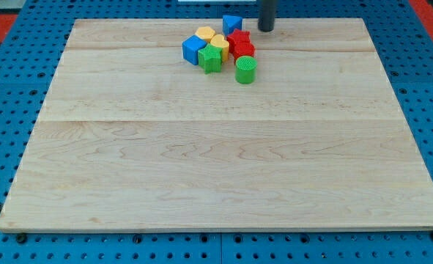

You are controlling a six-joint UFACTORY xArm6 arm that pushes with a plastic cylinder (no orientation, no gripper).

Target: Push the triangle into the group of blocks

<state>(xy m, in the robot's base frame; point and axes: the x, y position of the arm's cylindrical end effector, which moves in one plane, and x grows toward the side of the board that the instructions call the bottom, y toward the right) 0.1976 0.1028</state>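
A blue triangle block lies near the view's top, touching or just above the red blocks of a cluster. The cluster holds a blue cube, a yellow block, a second yellow block, a green star-like block, a red star-like block, a red block and a green cylinder. My tip is the lower end of the dark rod, just to the right of the blue triangle, with a small gap between them.
The blocks lie on a pale wooden board resting on a blue perforated table. The board's top edge runs close behind the triangle and the rod.
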